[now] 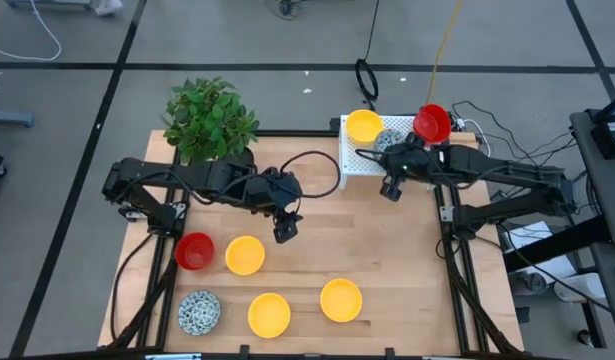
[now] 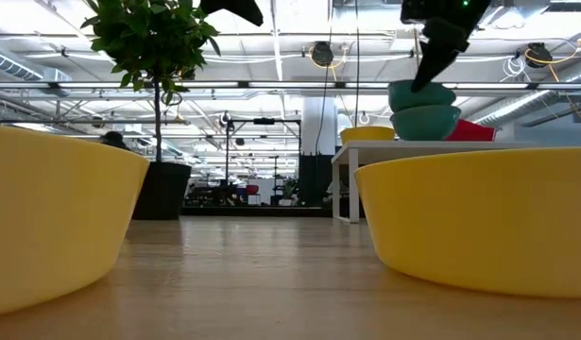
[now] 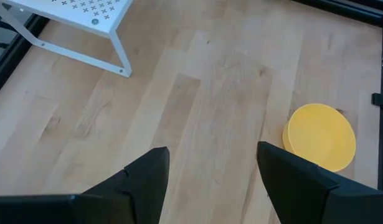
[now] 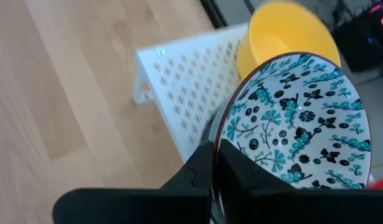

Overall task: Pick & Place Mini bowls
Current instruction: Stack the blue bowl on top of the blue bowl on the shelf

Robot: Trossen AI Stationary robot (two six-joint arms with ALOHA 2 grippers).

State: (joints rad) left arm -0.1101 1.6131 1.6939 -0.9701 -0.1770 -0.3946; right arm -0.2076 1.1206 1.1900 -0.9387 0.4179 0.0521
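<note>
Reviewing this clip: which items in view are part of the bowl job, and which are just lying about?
Job: mini bowls, five on the table, three on the rack; right gripper shut on the patterned bowl; left gripper open.
Lying about: potted plant, white rack, cables.

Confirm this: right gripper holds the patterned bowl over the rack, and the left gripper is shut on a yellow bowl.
One error: the left gripper is open and holds nothing, hanging over bare table, as the left wrist view shows; a yellow bowl lies apart from it. The rest stands: the right gripper grips the patterned bowl over the rack.
</note>
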